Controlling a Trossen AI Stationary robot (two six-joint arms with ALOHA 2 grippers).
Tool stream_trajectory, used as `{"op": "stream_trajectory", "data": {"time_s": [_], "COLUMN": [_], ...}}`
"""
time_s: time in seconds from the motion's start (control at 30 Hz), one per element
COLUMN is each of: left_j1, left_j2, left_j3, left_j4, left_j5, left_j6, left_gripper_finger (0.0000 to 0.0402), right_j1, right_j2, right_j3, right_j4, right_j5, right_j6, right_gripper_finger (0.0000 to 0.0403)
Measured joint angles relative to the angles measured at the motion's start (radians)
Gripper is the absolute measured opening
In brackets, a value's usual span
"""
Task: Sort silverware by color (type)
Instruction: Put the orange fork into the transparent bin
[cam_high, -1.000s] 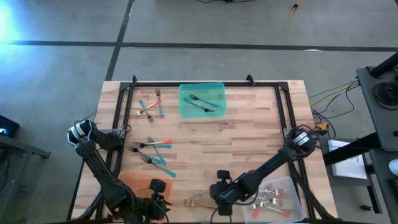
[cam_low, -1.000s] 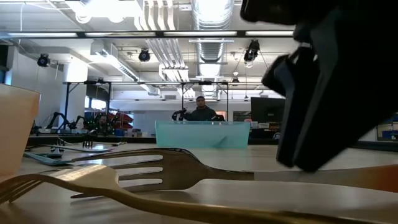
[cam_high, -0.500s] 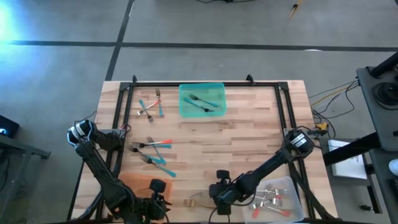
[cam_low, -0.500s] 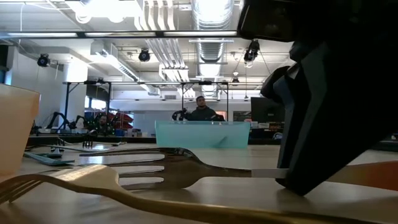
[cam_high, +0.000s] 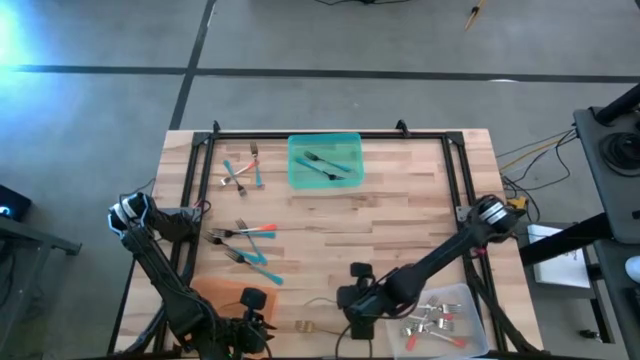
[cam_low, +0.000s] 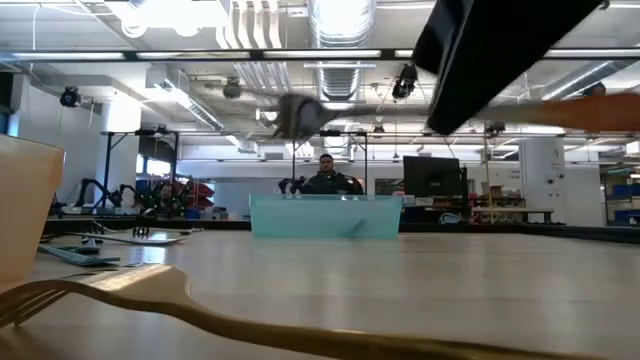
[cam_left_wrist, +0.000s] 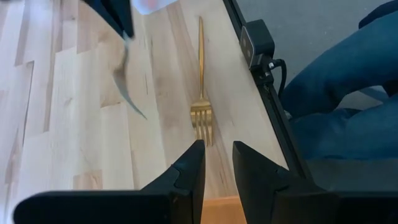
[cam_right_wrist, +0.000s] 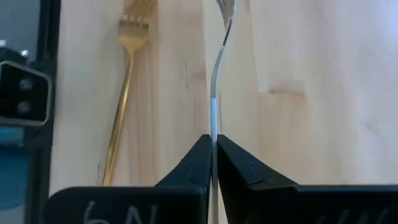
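My right gripper hangs over the table's near edge, shut on a silver fork with a coral handle. The fork's head points toward the table's left. One gold fork lies flat on the wood below and beside it. My left gripper waits open at the near-left, by the orange tray. Teal-handled forks and a mixed coral and teal group lie loose on the left half. My right gripper pinches the fork between its two fingers on the pale front part of the handle, just behind the stem. The fork lies across the fingers. The fork is lifted clear of the table and lies roughly level, with its head toward the table's left.
A teal tray at the far middle holds teal-handled forks. A clear tray at the near right holds coral-handled ones. A black frame runs round the table. Bare wood spans the middle and right. A person sits beyond the far edge.
My right gripper has risen from the tabletop and moved slightly toward the table's right, having just shut on the coral-handled fork. That fork, which lay on the wood beside the gold fork, is now lifted clear. The gold fork has stayed in place.
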Motion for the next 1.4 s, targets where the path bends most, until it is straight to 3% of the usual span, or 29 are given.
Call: {"op": "stream_trajectory", "data": {"time_s": [0.2,0.47,0.67,0.83,0.93,1.17,1.4], "left_j1": [0.000,0.000,0.000,0.001,0.002,0.002,0.002], "left_j2": [0.000,0.000,0.000,0.000,0.000,0.000,0.000], "left_j3": [0.000,0.000,0.000,0.000,0.000,0.000,0.000], "left_j4": [0.000,-0.003,-0.004,-0.004,-0.003,-0.003,-0.003], "left_j5": [0.000,0.000,0.000,0.000,-0.001,-0.002,-0.004], "left_j6": [-0.015,-0.030,-0.030,-0.027,-0.027,-0.029,-0.026], "left_gripper_finger": [0.0065,0.0065,0.0065,0.0065,0.0065,0.0065,0.0065], "right_j1": [0.058,0.245,0.419,0.528,0.577,0.644,0.655], "right_j2": [-0.106,-0.156,-0.182,-0.234,-0.270,-0.296,-0.292], "right_j3": [-0.008,-0.050,-0.115,-0.133,-0.155,-0.238,-0.293], "right_j4": [-0.166,-0.378,-0.382,-0.371,-0.375,-0.386,-0.385], "right_j5": [-0.010,-0.009,0.020,0.240,0.306,0.311,0.252], "right_j6": [0.050,0.265,0.359,0.475,0.537,0.701,0.849], "right_gripper_finger": [0.0009,0.0009,0.0009,0.0009,0.0009,0.0009,0.0015]}}
